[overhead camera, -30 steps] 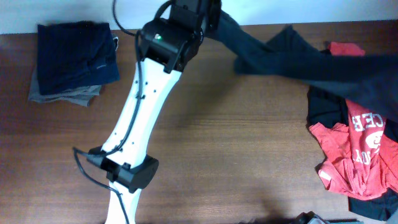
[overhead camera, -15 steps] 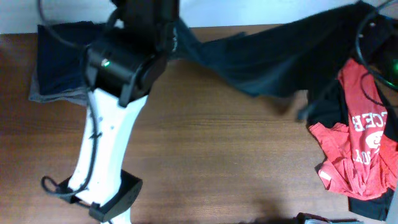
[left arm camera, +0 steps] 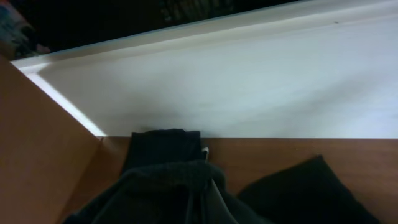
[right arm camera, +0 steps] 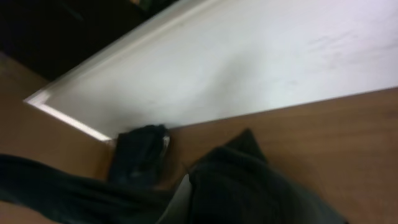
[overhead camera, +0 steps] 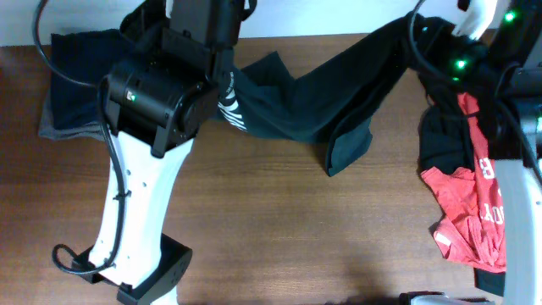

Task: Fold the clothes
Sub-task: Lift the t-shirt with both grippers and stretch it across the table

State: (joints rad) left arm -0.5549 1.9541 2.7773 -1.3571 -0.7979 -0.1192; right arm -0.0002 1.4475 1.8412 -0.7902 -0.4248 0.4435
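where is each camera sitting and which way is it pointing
overhead: above the table, looking straight down; the left arm and right arm show, the black T-shirt stretched between them.
left wrist: high near the table's far edge, facing the white wall; bunched T-shirt fills the bottom, no robot part visible.
right wrist: high and tilted, facing the same wall; T-shirt in front, no robot part visible.
shared: T-shirt in all three; wall and table in both wrist views.

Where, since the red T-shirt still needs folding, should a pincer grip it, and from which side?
Probably the red T-shirt at its near-left corner, coming across the table: that edge lies exposed on wood; the right arm covers its right.
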